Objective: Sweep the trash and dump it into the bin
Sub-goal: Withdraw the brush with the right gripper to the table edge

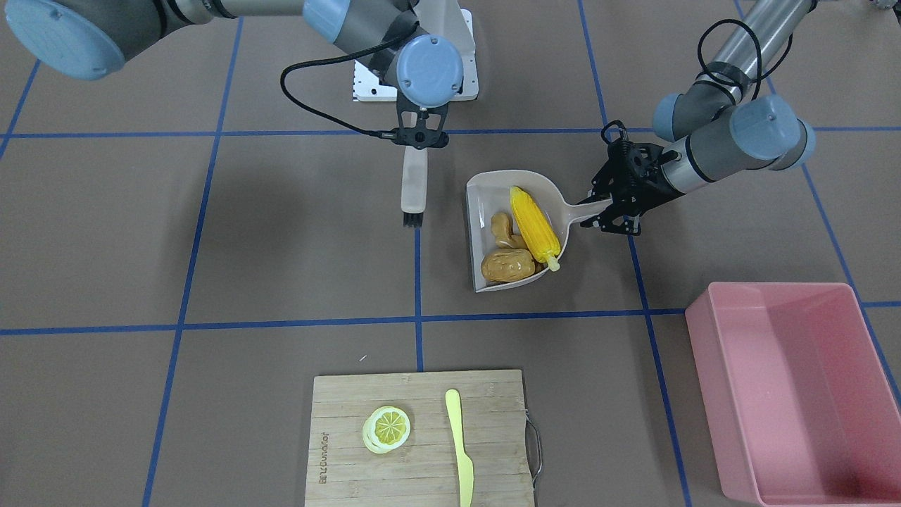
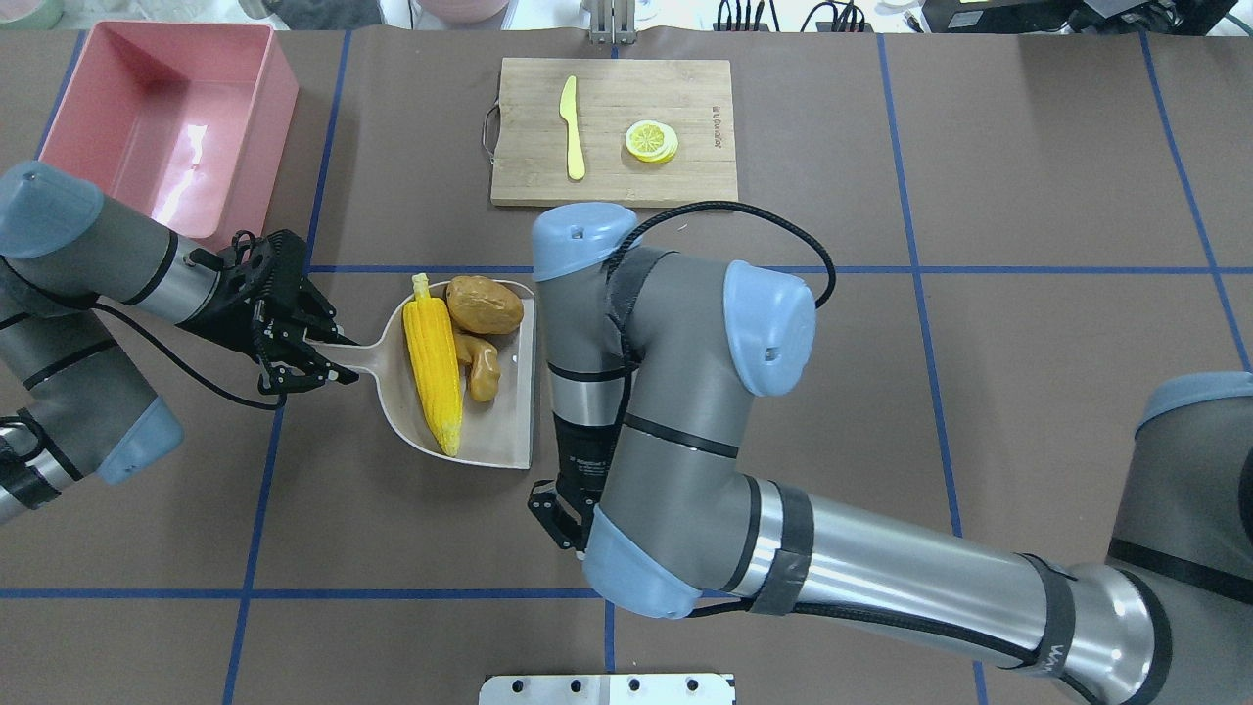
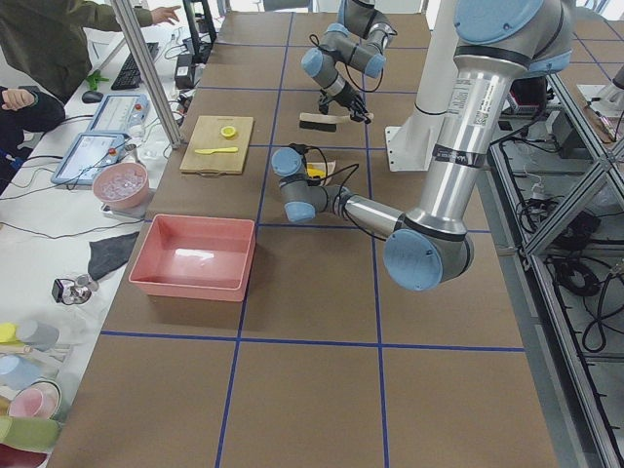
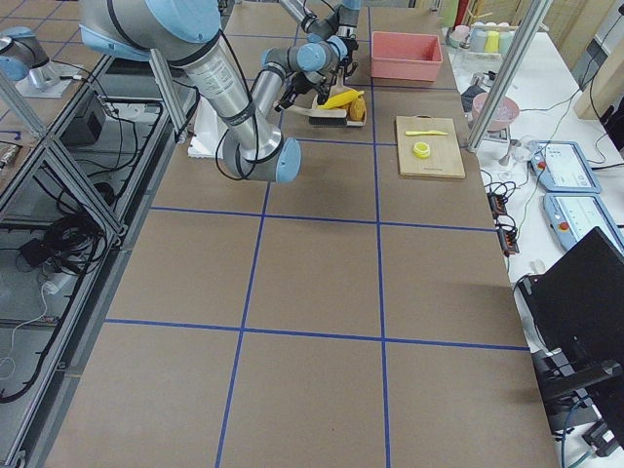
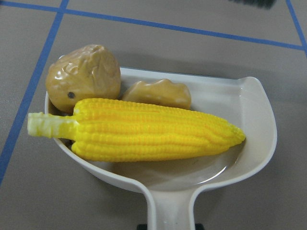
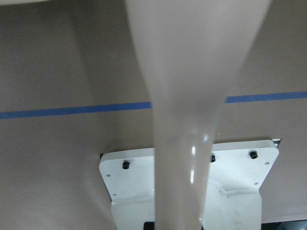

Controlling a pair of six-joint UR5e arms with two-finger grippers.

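Note:
The beige dustpan (image 1: 479, 191) holds all the trash: the yellow corn cob (image 1: 535, 225), the tan ginger root (image 1: 504, 231) and the brown potato (image 1: 507, 265). My left gripper (image 1: 605, 208) is shut on the dustpan's handle and holds the pan level. The left wrist view shows the corn (image 5: 153, 129), ginger (image 5: 156, 93) and potato (image 5: 84, 76) in the pan (image 5: 249, 129). My right gripper (image 1: 420, 137) is shut on a pale brush (image 1: 414, 186), bristles down, just beside the pan's open edge. The pink bin (image 1: 795, 380) stands apart from the pan, beyond my left gripper (image 2: 318, 357).
A wooden cutting board (image 1: 338, 422) at the far table edge carries a lemon slice (image 1: 386, 428) and a pale yellow knife (image 1: 459, 443). A white mounting plate (image 1: 366, 84) lies near the robot's base. The right arm's wrist hangs over the table's middle in the overhead view.

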